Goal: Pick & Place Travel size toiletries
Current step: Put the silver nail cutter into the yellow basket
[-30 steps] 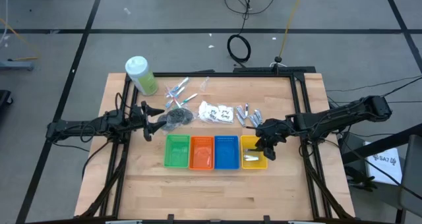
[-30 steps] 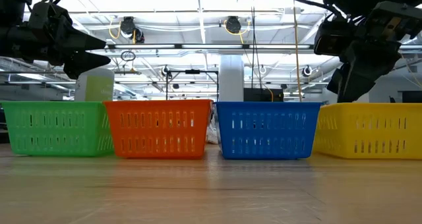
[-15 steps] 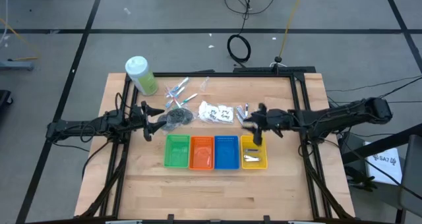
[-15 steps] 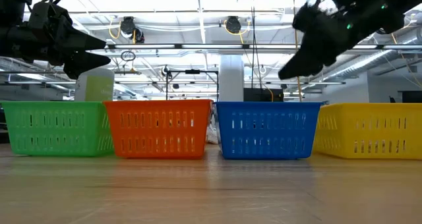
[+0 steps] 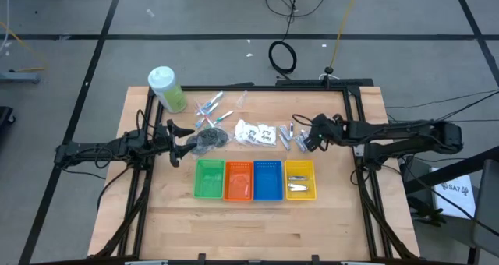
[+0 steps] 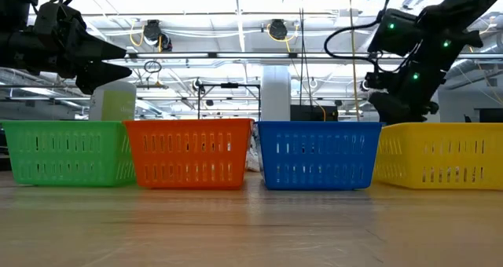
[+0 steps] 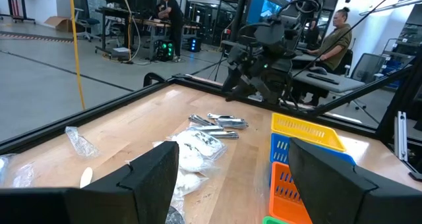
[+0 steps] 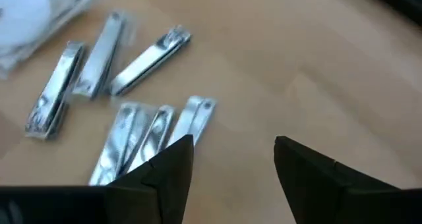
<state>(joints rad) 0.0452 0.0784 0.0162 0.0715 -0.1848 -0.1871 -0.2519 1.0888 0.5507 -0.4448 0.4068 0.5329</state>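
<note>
Several small silver toiletry pieces lie flat on the wood behind the yellow bin, where a couple more rest on the floor. White packets, a dark clear pouch and thin sticks lie farther left. My right gripper hangs open, slanting down just above the silver pieces' right side, touching nothing. My left gripper waits open and level at the table's left, by the pouch.
Green, orange and blue bins stand in a row left of the yellow one. A large pale-green bottle stands at the far left corner. One person stands and another sits at desks beyond the table in the left wrist view.
My right gripper has swung from above the yellow bin toward the table's far edge, turning and tipping downward, and now hangs over the silver pieces on the wood. The pieces in the yellow bin have stayed put.
</note>
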